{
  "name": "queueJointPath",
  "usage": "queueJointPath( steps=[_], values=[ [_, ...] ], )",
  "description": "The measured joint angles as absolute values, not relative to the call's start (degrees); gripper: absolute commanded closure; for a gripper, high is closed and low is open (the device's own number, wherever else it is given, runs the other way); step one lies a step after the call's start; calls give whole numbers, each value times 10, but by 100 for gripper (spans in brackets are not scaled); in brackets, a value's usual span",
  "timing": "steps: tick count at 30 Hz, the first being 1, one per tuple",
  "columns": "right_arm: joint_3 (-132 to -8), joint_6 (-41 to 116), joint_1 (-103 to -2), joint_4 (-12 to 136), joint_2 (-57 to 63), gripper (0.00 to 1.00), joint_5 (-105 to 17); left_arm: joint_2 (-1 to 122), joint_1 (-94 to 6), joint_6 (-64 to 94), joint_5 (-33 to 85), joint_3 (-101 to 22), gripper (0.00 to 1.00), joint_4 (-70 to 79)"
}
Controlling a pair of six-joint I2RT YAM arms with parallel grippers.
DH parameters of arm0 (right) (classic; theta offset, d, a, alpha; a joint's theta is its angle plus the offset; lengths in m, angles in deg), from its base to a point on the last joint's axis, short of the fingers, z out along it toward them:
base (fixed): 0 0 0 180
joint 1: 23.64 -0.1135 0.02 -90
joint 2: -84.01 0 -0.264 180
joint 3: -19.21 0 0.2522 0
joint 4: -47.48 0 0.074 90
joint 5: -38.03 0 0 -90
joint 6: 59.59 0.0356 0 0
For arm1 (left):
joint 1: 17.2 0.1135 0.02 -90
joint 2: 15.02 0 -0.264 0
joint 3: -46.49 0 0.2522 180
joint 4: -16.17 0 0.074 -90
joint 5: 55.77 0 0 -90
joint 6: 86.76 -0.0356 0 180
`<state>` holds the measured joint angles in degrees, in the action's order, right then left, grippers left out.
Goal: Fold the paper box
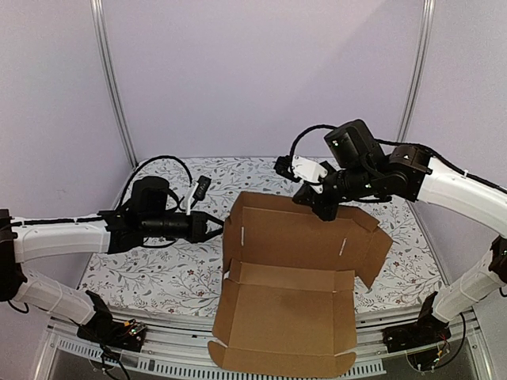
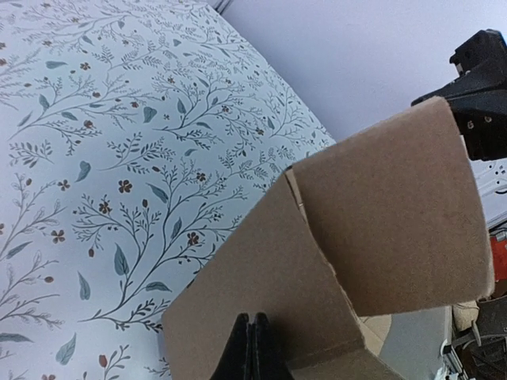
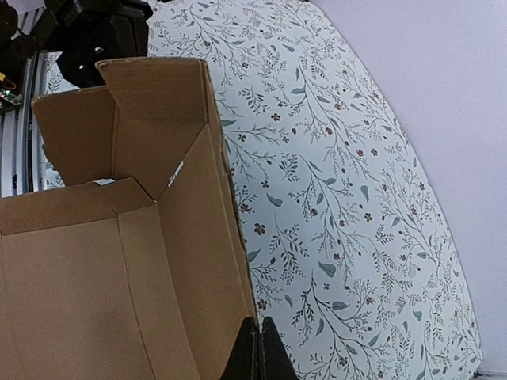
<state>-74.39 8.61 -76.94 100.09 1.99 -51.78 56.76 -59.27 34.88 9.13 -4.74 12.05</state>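
Paper box [image 1: 289, 309] sits centre to lower centre of the top view on the floral surface [image 1: 158, 269]. It's half formed: floor panel flat, back wall standing, side flaps splayed, front flap hanging over the near edge at frame bottom. Left fingers [image 1: 215, 226] clenched, tips at the box's left side, mid-left of frame. Right fingers [image 1: 325, 212] clenched too, at the back wall's top edge, right of centre.

Left wrist view adds the cardboard's outer face. The closed tips at bottom centre sit against it and a flap folds off toward the right. Right arm [image 2: 479, 87] shows black in the upper right corner.

Right wrist view gives the inside. Closed tips at bottom centre are on the wall's rim, with the corner crease and a slit in the wall at upper left. Left arm [image 3: 95, 39] is dark at top left.

The right pair pinches cardboard; can't tell from any view whether the left pair does.
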Motion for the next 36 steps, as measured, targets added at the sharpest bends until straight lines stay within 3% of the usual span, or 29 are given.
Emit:
queueJointPath(
  steps=[36],
  values=[
    [-605,69,-795,877,44,100,-601,619,-596,365,55,-47,100,106]
  ],
)
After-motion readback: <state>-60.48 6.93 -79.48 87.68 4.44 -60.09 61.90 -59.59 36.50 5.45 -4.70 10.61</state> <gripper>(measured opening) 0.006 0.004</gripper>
